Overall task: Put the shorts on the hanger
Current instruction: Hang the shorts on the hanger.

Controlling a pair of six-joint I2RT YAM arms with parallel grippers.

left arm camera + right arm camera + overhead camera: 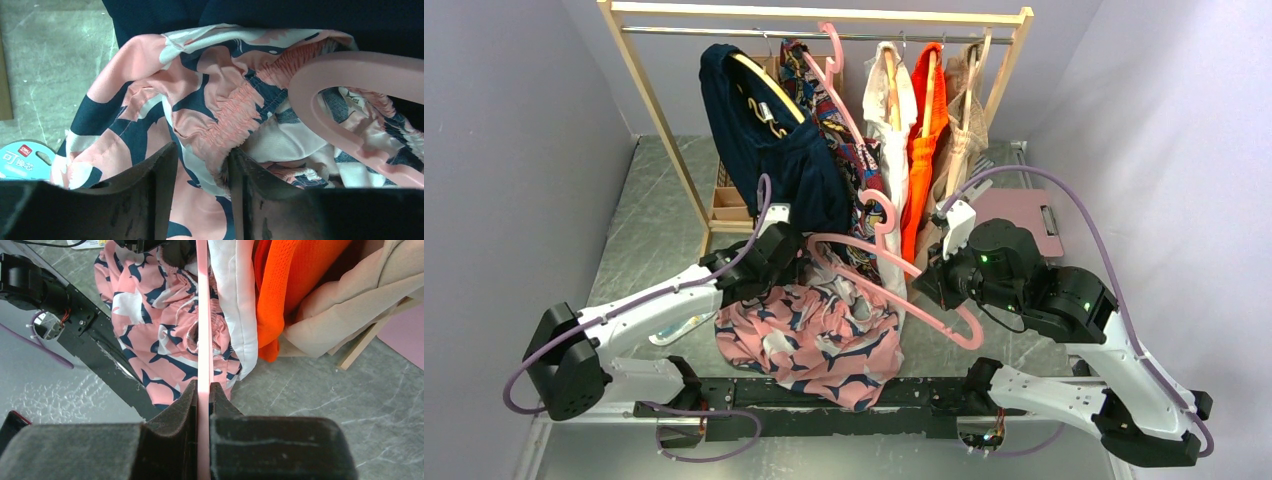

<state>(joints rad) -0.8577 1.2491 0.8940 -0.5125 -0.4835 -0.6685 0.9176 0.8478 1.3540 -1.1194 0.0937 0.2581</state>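
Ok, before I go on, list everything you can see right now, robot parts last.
shorts: one, pink with navy and white print, heaped at the table's near edge
hanger: one, pale pink, over the shorts
second hanger: one, pink, on the rack's rail
rack: one, pale wood, far side of the table
navy garment, patterned garment, white garment, orange garment, beige garment: one each, hanging on the rack
board: one, mauve, right of the rack
table: one, grey
left claw: fingers astride the shorts' waistband, grip unclear
right claw: shut on the hanger
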